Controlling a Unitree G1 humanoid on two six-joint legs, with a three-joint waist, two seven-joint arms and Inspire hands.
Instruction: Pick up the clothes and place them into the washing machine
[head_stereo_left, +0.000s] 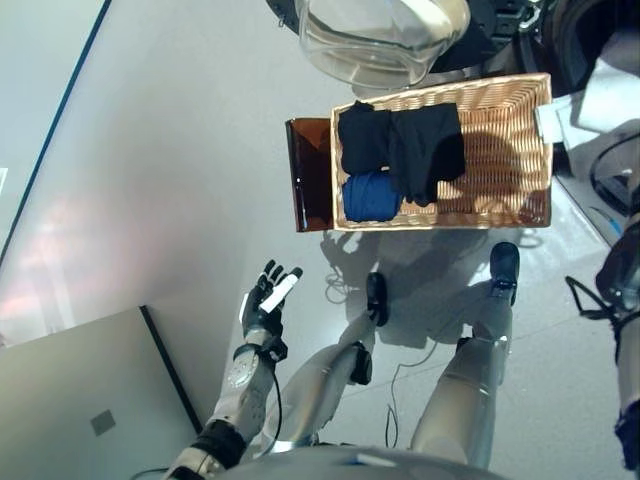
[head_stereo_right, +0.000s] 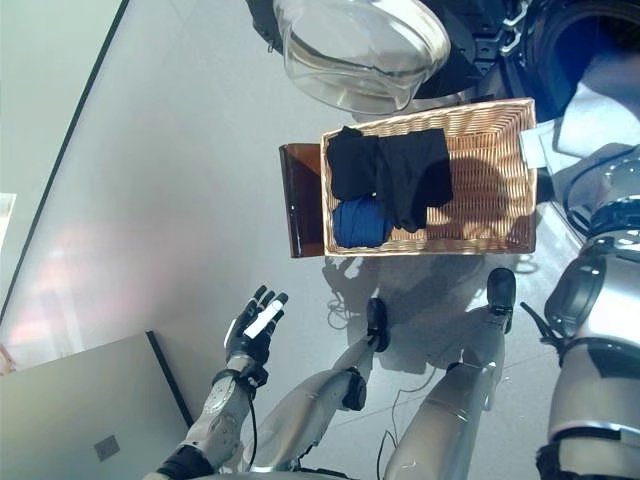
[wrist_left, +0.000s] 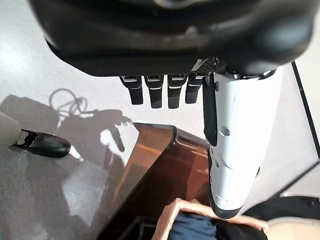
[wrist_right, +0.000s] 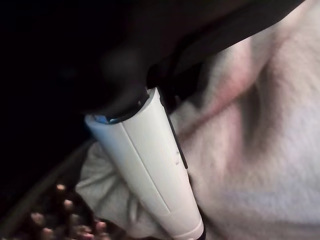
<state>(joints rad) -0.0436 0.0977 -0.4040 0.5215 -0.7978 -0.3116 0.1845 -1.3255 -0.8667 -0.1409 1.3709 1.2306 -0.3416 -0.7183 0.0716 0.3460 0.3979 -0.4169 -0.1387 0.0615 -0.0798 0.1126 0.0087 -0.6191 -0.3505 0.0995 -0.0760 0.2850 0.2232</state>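
1. The right hand (wrist_right: 150, 170) shows only in its own wrist view, where its white-covered thumb lies against a pale grey cloth (wrist_right: 260, 150). Its fingers are hidden in darkness, so I cannot tell whether it grips the cloth.
2. In the head views the right arm runs off the right edge, towards the dark drum opening of the washing machine (head_stereo_right: 575, 40), which is cut off at the top right corner.
3. The round clear glass washer door (head_stereo_right: 360, 50) hangs open at the top edge, only partly in view.
4. The left hand (head_stereo_left: 268, 298) is raised over the floor well short of the basket, fingers straight and spread, holding nothing.
5. The rectangular woven wicker basket (head_stereo_left: 500, 150) sits on a see-through brown plastic stand (head_stereo_left: 310, 175) and holds a black garment (head_stereo_left: 405, 145) draped over its left half and a blue garment (head_stereo_left: 368, 195) bunched in the near left corner.
6. The floor (head_stereo_left: 150, 150) is smooth, glossy grey; a dark line crosses it at the far left.
7. A flat grey panel (head_stereo_left: 80, 400) with a dark edge fills the lower left corner.
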